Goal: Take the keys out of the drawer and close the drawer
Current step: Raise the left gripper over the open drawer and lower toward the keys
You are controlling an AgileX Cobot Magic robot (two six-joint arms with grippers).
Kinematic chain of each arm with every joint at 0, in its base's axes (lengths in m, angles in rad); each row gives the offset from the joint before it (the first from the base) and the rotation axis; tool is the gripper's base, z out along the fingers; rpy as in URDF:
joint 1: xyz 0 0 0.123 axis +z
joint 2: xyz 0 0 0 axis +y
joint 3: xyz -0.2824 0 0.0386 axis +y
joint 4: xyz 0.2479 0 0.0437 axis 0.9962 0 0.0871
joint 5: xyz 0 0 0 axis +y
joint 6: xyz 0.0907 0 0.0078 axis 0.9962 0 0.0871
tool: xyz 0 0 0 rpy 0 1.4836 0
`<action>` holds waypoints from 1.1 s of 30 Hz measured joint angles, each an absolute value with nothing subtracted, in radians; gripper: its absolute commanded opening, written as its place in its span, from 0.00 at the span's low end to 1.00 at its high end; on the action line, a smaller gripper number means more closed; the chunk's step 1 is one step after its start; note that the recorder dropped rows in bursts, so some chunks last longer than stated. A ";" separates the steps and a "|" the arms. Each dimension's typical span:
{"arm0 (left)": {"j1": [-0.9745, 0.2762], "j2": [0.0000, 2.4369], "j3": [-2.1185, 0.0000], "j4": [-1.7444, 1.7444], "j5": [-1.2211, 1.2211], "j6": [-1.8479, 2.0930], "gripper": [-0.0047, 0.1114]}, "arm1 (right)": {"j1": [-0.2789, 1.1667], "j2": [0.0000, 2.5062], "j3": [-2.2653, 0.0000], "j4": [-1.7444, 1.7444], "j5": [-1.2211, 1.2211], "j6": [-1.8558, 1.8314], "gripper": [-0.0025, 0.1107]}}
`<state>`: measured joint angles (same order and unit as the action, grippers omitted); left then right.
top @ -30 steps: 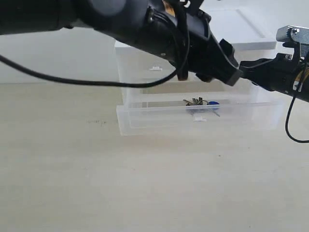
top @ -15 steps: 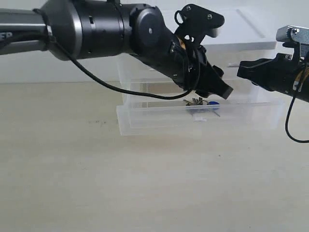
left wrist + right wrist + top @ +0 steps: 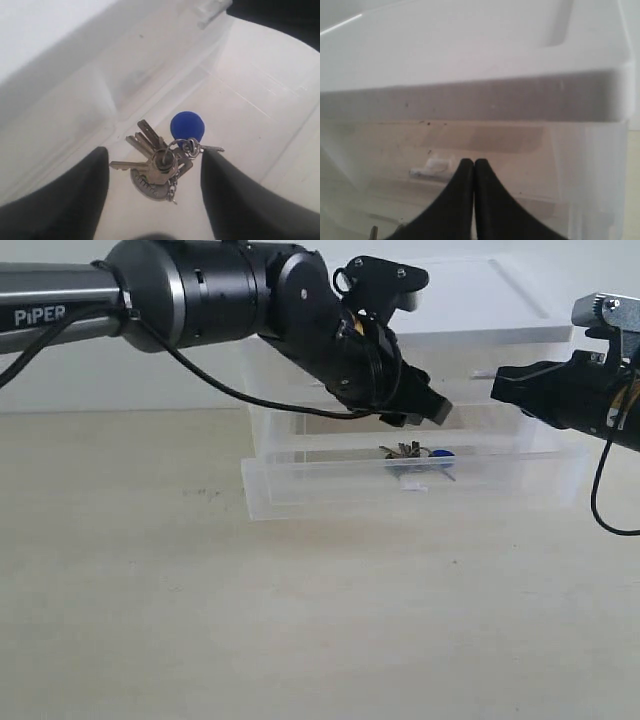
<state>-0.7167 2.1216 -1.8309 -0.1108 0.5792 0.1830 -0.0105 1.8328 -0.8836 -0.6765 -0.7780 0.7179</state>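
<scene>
Pincer [image 3: 432, 412] on left arm slants down, spread above keys [image 3: 412, 451].

The keys [image 3: 415, 452] are a small grey metal bunch on a ring with one round blue cap. They lie flat on the drawer [image 3: 320, 492] floor, near mid-width. The drawer is wide, shallow and translucent, and stands pulled open.
</scene>
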 measured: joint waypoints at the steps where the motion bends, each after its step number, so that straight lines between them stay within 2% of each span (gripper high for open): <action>1: -0.717 2.122 -1.843 -0.104 0.599 0.174 0.48 | -0.011 1.833 -0.884 -0.676 -0.778 0.718 0.02; 8: -0.717 2.153 -1.892 -0.090 0.653 0.124 0.48 | -0.011 1.833 -0.884 -0.676 -0.776 0.718 0.02; 22: -0.721 2.251 -1.892 -0.093 0.513 0.115 0.48 | -0.011 1.833 -0.884 -0.676 -0.776 0.718 0.02; 33: -0.731 2.257 -1.894 -0.105 0.569 0.141 0.46 | -0.011 1.833 -0.884 -0.676 -0.776 0.718 0.02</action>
